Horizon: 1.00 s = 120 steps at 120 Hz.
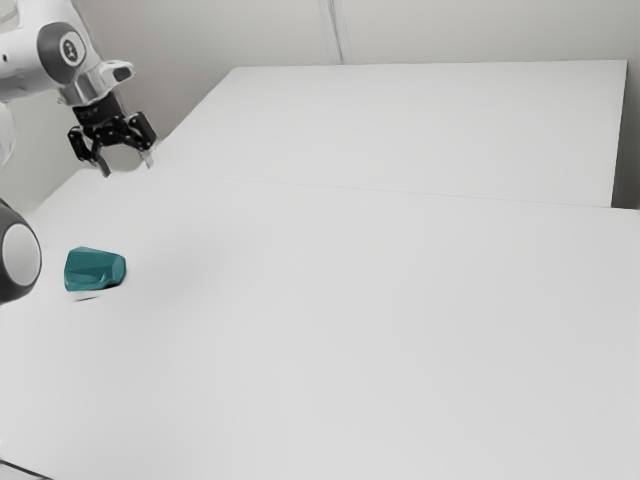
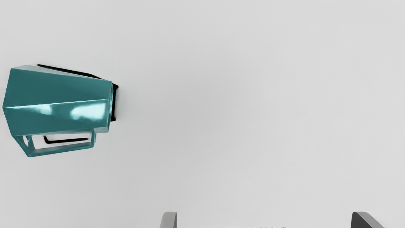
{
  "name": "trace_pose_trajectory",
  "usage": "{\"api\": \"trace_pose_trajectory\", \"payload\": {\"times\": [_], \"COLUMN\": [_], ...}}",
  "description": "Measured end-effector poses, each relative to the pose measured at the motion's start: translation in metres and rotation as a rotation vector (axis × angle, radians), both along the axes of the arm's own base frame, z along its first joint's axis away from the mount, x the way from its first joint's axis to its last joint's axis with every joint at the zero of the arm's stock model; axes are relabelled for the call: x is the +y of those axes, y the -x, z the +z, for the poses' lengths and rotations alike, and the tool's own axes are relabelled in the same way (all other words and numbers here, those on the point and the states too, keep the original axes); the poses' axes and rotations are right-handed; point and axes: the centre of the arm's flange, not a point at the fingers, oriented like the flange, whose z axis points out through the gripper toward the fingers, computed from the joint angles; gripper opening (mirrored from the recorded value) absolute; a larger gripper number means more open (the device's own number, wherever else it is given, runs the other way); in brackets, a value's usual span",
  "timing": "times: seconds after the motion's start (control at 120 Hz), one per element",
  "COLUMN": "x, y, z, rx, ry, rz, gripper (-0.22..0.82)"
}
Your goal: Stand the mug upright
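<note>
Hovering, our gripper (image 1: pixel 128 169) has its fingers apart, holding nothing; we could roll the tipped-over teal mug (image 2: pixel 57 95) by closing off-centre.

2 fingers (image 2: pixel 168 221) partly beyond wrist view

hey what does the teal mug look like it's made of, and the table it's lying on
The teal mug looks like glossy glazed ceramic, though hard plastic is possible: its flat facets throw bright, sharp-edged highlights. The white table seems to be smooth, matte laminate or painted board; it shows no grain and only soft shading, so I can't settle which.
</note>
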Motion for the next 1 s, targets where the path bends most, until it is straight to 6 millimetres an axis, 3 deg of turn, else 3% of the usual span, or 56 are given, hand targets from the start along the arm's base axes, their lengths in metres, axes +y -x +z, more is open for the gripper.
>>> {"api": "trace_pose_trajectory", "payload": {"times": [0.1, 0.2, 0.275, 0.35, 0.6, 0.85, 1.0], "x": [0.077, 0.141, 0.181, 0.211, 0.243, 0.259, 0.275], "y": [0.04, 0.085, 0.115, 0.132, 0.132, 0.1, 0.098], "z": [-0.009, -0.022, -0.039, -0.066, -0.132, -0.15, -0.173], "rx": [0.003, -0.014, -0.037, -0.052, -0.158, -0.307, -0.376], "ry": [0.063, 0.146, 0.211, 0.265, 0.355, 0.353, 0.373], "rz": [0.099, 0.168, 0.201, 0.204, 0.079, -0.094, -0.145], "gripper": [0.6, 0.6, 0.6, 0.6, 0.6, 0.6, 0.6]}}
